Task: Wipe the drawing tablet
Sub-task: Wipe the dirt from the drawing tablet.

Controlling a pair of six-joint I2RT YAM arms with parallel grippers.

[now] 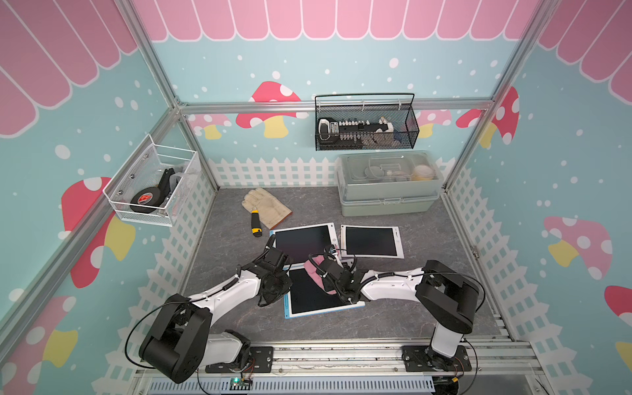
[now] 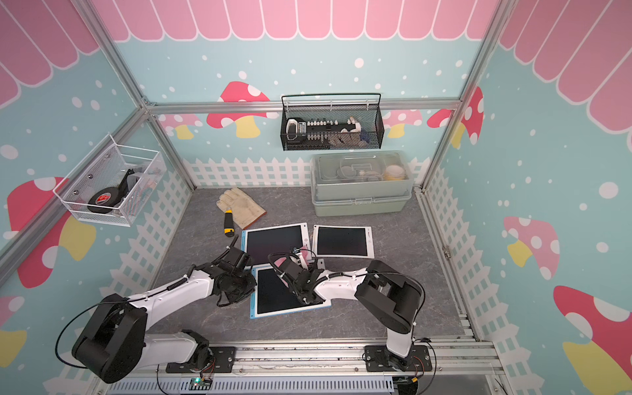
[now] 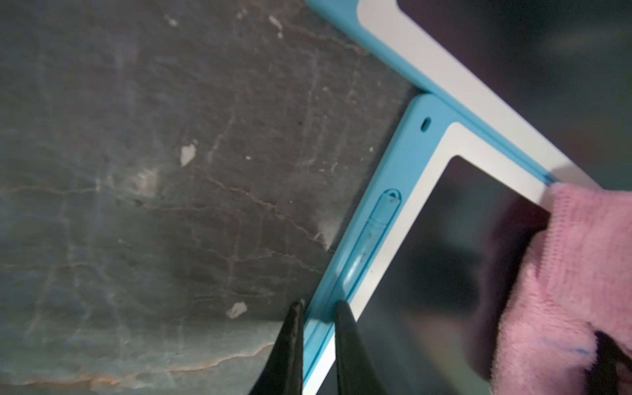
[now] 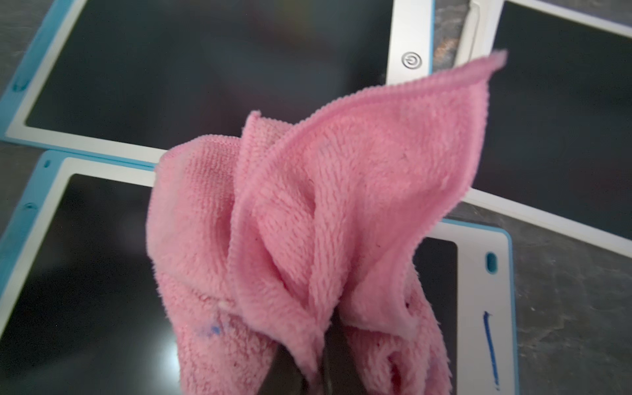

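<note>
Far L: white wire basket (image 1: 119, 201) on the wall. The tape roll (image 1: 146, 199) inside has a red label, too small to read.

L gripper (image 3: 318, 307) is down at the near drawing tablet (image 1: 307, 297). The tablet lies flat on the table, front-centre, its far edge touching a second blue tablet (image 1: 301, 241). Jaws are narrowed onto the blue rim (image 3: 345, 260), one tip outside the edge, one on the stylus slot. Prob. it's pinning the tablet so it won't slide under the wipe.

Next over, pink cloth (image 4: 307, 205) sits at the tablet's far edge, bunched into a wad. R gripper (image 4: 311, 371) is clamped tight on it; the bunching prob. makes a thick pad. There's a blue smudge on the cloth, and a blue pen stroke (image 4: 490, 345) on the tablet's white bezel, likely what needs wiping.

Only marking: power symbol (image 4: 411, 61) on the second tablet; no brand legible.

Further R, a white tablet (image 1: 371, 241) lies beside the second one.
</note>
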